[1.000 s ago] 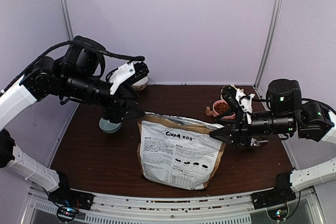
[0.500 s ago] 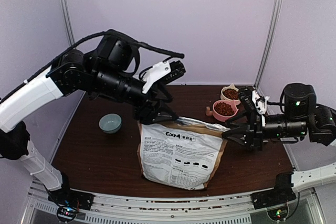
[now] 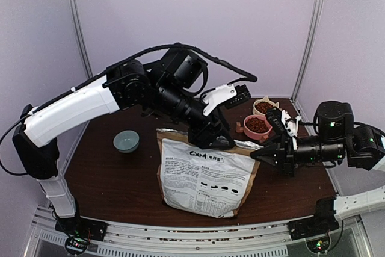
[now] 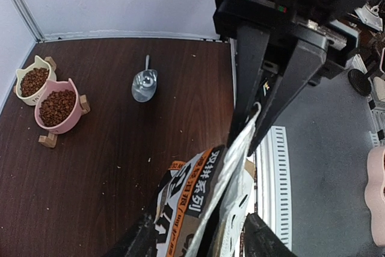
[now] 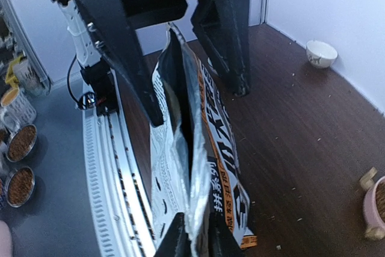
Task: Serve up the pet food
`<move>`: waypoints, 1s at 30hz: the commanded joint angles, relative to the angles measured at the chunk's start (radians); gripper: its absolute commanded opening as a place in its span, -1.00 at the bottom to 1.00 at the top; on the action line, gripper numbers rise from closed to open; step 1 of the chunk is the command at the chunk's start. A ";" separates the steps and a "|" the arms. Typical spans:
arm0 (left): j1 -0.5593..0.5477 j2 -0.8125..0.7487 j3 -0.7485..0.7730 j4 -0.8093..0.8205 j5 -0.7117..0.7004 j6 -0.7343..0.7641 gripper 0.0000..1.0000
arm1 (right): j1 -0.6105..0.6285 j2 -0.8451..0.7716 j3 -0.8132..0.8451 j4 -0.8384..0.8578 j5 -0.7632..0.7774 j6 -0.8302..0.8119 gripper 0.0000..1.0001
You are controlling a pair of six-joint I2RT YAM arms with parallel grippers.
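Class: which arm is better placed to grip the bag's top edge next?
Left. The left gripper, open, straddles the top edge of the bag and likely only needs closing; the right gripper is shut on its corner.

Teal bowl (image 3: 126, 141) on dark wood table (image 3: 102, 179); pink bowl (image 4: 51, 127) touching cream bowl (image 4: 25, 100); metal scoop (image 4: 144, 83) lying apart

The CXM bag (image 3: 204, 176) stands mid-table (image 3: 102, 179). Behind it to the right, kibble (image 3: 257, 124) fills a nearer bowl (image 3: 247, 129) and a farther bowl (image 3: 255, 106). A third bowl (image 3: 126, 141) sits left of the bag.
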 commanded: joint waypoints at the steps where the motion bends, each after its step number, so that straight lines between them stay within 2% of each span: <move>1: -0.008 0.018 0.036 -0.013 0.042 -0.006 -0.01 | -0.003 0.008 0.003 0.030 0.010 -0.005 -1.00; 8: -0.008 0.043 0.038 -0.016 0.050 0.001 -0.21 | -0.003 0.036 0.012 -0.029 0.017 -0.065 -1.00; 14: -0.008 0.071 0.063 -0.043 0.043 0.009 -0.20 | -0.003 0.028 0.024 -0.052 0.032 -0.088 -1.00; 20: -0.022 0.055 0.035 -0.043 0.057 0.096 -0.20 | -0.003 -0.018 0.007 0.052 0.100 0.033 -1.00; 28: -0.047 0.027 -0.005 -0.047 0.041 0.175 -0.23 | -0.004 0.012 0.032 0.036 0.113 0.104 -1.00; 30: -0.049 0.023 -0.010 -0.056 0.023 0.184 -0.37 | -0.003 0.018 0.038 0.031 0.102 0.112 -1.00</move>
